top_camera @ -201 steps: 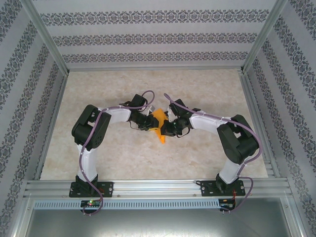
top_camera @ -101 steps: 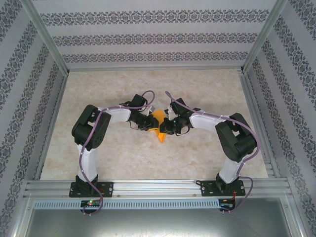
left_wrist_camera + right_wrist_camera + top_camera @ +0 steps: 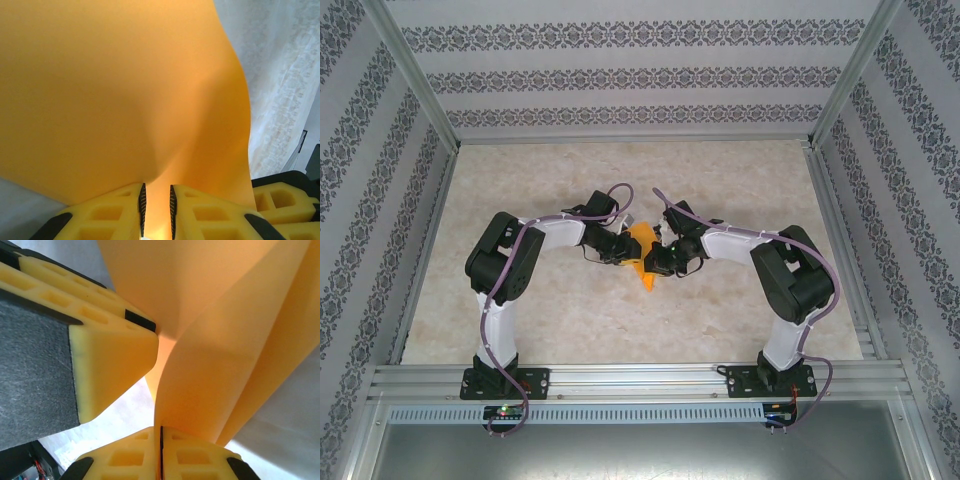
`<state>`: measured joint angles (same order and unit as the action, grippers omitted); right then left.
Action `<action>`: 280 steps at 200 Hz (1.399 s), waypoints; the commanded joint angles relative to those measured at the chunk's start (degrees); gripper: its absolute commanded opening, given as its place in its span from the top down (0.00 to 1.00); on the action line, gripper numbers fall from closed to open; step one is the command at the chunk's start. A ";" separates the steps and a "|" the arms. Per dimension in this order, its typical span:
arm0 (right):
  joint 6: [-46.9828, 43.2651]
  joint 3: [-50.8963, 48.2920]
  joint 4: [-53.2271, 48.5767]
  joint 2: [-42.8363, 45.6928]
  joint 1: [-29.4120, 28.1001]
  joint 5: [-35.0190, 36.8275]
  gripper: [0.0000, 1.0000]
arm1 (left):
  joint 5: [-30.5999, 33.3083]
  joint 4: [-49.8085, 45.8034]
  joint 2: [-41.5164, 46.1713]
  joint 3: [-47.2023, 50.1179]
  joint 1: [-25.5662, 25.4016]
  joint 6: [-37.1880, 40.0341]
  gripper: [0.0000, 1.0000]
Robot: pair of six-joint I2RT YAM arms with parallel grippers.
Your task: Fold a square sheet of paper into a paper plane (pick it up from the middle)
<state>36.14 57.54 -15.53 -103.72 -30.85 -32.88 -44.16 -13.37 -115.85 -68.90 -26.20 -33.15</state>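
my left gripper (image 3: 156, 205) part open at the orange paper (image 3: 120, 90), my right gripper (image 3: 161, 442) clamped on its fold, sheet seemingly off the table (image 3: 570, 320)

Bright orange square sheet of paper (image 3: 642, 256), plain, bent into curved overlapping layers, narrowing to a point toward the near side, at the middle of the table (image 3: 750, 190)

From above and behind the near edge we look down over the whole table (image 3: 720, 190). Both wrist cameras sit hard against the same orange paper (image 3: 125, 90).
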 commanded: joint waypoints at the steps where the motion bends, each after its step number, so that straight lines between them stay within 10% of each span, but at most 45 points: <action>1: 0.73 0.65 0.76 -0.75 0.43 0.81 0.91 | -0.36 -1.85 -1.52 -1.36 -0.07 1.65 0.77; 280: 1.76 0.43 1.36 -1.54 0.93 3.09 0.90 | -1.82 -1.93 -3.06 -2.02 -0.22 1.68 0.76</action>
<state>37.63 57.54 -15.53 -105.56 -30.11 -30.06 -45.12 -13.74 -116.95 -69.91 -26.17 -32.73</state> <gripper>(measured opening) 0.104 0.235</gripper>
